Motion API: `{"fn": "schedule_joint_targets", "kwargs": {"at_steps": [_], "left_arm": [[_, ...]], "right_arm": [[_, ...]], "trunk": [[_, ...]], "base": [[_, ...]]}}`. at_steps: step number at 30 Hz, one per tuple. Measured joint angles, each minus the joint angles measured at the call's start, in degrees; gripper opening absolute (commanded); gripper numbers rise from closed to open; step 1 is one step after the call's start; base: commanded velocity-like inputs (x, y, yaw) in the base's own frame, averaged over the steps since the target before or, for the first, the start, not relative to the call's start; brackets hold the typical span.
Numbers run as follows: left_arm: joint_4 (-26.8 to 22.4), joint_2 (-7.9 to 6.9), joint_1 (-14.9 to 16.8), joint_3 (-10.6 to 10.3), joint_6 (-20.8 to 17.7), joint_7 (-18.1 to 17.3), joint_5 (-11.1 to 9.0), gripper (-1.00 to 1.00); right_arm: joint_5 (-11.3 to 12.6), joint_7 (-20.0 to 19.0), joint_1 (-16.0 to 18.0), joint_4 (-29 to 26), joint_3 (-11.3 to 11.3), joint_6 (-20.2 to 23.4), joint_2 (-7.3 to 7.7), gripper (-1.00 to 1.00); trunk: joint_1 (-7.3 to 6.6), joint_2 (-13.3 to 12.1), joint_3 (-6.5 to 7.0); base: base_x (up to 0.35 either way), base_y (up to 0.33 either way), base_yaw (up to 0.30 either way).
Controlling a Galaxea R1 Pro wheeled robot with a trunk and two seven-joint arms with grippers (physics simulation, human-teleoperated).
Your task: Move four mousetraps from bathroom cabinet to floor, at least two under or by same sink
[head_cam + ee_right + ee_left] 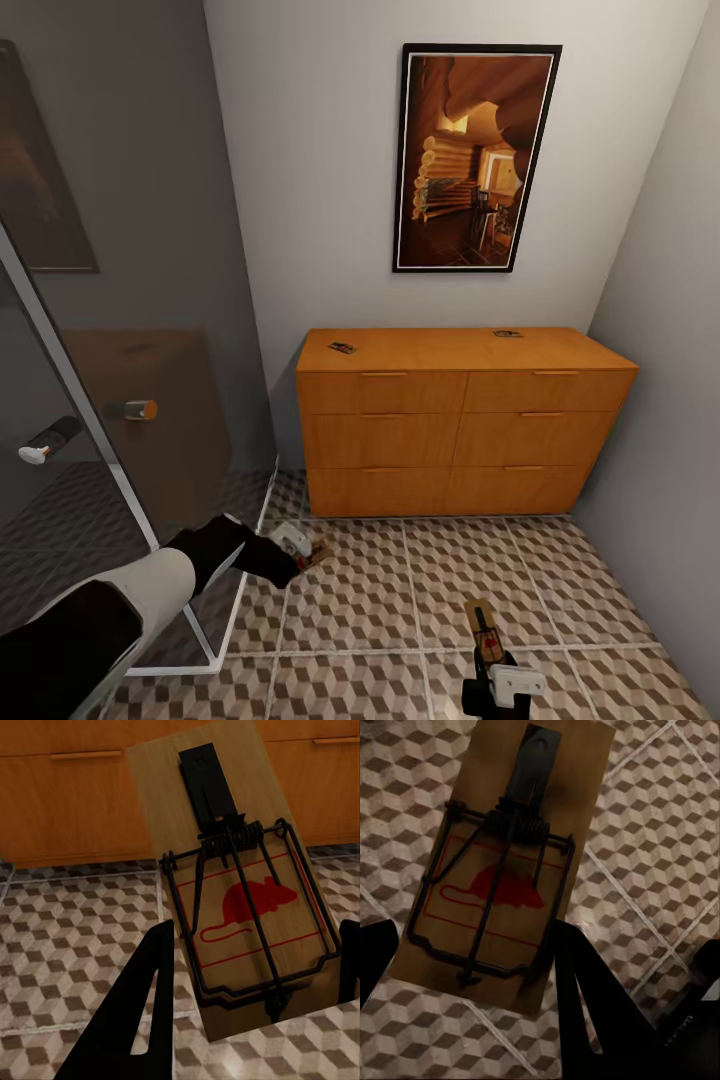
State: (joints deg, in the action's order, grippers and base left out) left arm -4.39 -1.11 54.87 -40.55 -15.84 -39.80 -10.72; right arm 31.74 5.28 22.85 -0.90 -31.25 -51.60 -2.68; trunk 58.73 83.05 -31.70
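The bathroom floor [400, 600], tiled in a brown, beige and white cube pattern, fills the lower half of the head view. A gray wall with a glass panel [120, 400] takes the left side, and a pale wall closes the back and right.

The cabinet [462, 420], an orange-brown chest with six shut drawers, stands at the center of the frame against the back wall. Above it, in the upper middle, hangs a dark-framed picture [476, 158] of a log building.

The left arm [130, 590] reaches in from the lower left, white and black. Its left tool [300, 548] hangs low over the tiles just in front of the cabinet's lower left corner and is clamped on a mousetrap [318, 553]; in the left wrist view the board [502, 862] sits between the dark fingers [585, 997] above the tiles, red mouse print facing the camera.

The right tool [492, 660] sits at the bottom edge, right of center, gripping a second mousetrap [486, 628] that points up the frame toward the cabinet. In the right wrist view that board [232, 885] is held between the fingers [142, 1012], tilted, with the drawers behind it.

Two more mousetraps lie flat on the cabinet top: one near its left end [342, 348], one right of center at the back edge [508, 334].
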Motion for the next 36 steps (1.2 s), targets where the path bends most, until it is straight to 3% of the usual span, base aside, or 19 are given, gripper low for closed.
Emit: {"fn": "schedule_joint_targets", "kwargs": {"at_steps": [3, 4, 6, 8, 11, 16, 22, 26, 29, 33, 36], "left_arm": [[6.3, 0.31, -1.5, 0.1, 7.8, 2.8, -2.8, -1.0], [7.1, -0.06, -2.6, 0.2, 9.6, 3.2, -4.3, -1.0], [8.2, -1.7, -6.2, 0.3, 13.0, 4.6, -9.2, -1.0], [8.3, -2.82, -8.4, 0.7, 15.3, 5.9, -11.5, -1.0], [8.4, -3.98, -11.8, 0.8, 17.8, 7.5, -12.8, -1.0], [8.4, -4.5, -15.8, 1.0, 19.9, 9.6, -13.6, -1.0], [8.5, -4.6, -18.3, 1.1, 21.3, 10.1, -15.0, -1.0], [8.5, -6.1, -19.7, 1.1, 22.5, 10.2, -16.6, -1.0], [8.5, -7.83, -20.7, 1.2, 24.6, 10.2, -19.9, -1.0], [8.6, -10.39, -23.5, 1.1, 29.0, 10.3, -26.5, -1.0], [8.6, -11.5, -25.6, 1.1, 32.5, 10.3, -29.0, -1.0]], "right_arm": [[0.1, 0.0, 0.0, 0.0, 0.0, 0.0, 0.25, -1.0], [0.1, 0.0, 0.0, 0.0, 0.0, 0.0, 0.32, -1.0], [0.1, 0.1, 0.0, 0.0, 0.1, 0.0, 0.62, -1.0], [0.2, 0.0, 0.0, 0.0, 0.2, 0.1, 1.37, -1.0], [0.2, 0.0, 0.0, 0.1, 0.2, 0.1, 2.85, -1.0], [0.2, -0.1, 0.0, 0.1, 0.1, 0.3, 5.29, -1.0], [0.1, -0.2, 0.0, 0.1, 0.0, 0.4, 6.15, -1.0], [0.1, -0.4, 0.0, 0.1, 0.1, 0.3, 7.44, -1.0], [0.0, -0.7, 0.0, 0.1, 0.0, 0.2, 8.0, -1.0], [-0.2, -1.9, 0.0, 0.0, 0.0, 0.2, 8.17, -1.0], [-0.2, -2.4, 0.0, 0.0, -0.1, 0.2, 8.19, -1.0]], "trunk": [[0.0, 0.0, 0.0], [0.0, 0.0, 0.0], [0.0, 0.0, -0.01], [0.0, 0.0, 0.0], [0.0, 0.0, 0.0], [0.0, 0.0, 0.01], [0.0, 0.0, 0.01], [0.0, 0.0, 0.01], [0.0, 0.0, 0.01], [0.0, 0.0, 0.0], [0.0, 0.0, 0.0]], "base": [[-0.001, 0.0, 0.0], [0.0, 0.0, 0.0], [0.0, 0.0, 0.0], [0.0, 0.0, 0.0], [0.0, 0.0, 0.0], [0.0, 0.0, 0.0], [0.0, 0.0, 0.0], [0.0, 0.0, 0.0], [0.0, 0.0, 0.0], [0.0, 0.0, 0.0], [0.0, 0.0, 0.0]]}}
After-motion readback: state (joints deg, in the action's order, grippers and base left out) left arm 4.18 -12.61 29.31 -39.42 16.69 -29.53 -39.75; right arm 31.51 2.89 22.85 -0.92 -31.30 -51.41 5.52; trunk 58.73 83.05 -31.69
